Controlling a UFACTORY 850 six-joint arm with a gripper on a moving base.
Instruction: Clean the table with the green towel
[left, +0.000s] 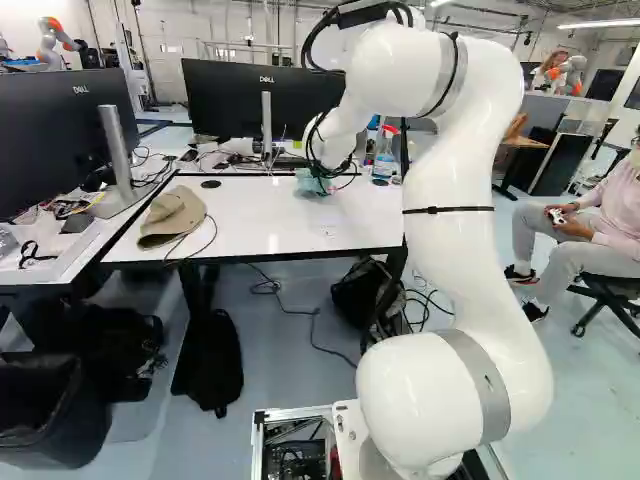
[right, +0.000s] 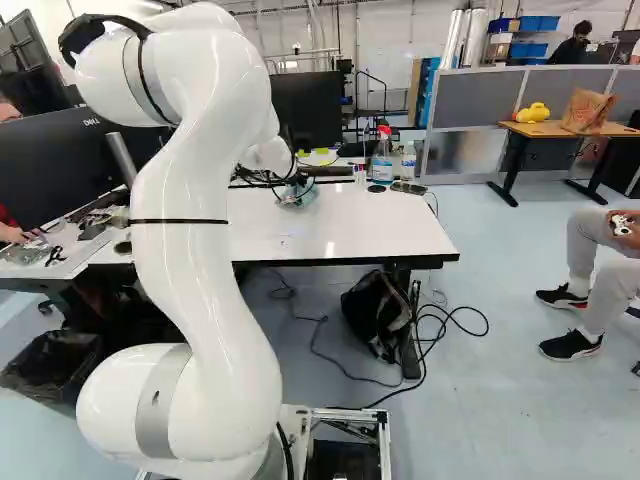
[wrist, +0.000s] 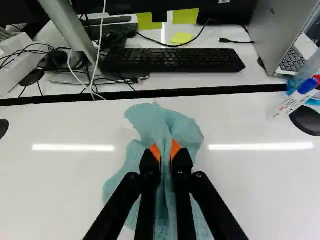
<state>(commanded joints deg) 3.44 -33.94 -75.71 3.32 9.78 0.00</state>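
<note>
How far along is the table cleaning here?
Gripping looks done: the claw is shut on the towel. In hand is probably the wiping, with the towel bunched low at the table; how much is wiped, these views can't settle. Likely left: wiping the remaining top, including around the hat, then letting go of the towel.

Brand lettering (left: 266, 79) (small and pale) marks two black monitors (left: 225, 108).

Pictured near the far edge of a flat, glossy white counter (wrist: 60, 190) with dark edging: a thin, pale blue-green towel (wrist: 167, 122), crumpled and loosely draped. Pinched together at the middle, with uneven folds fanned out on both sides.
</note>
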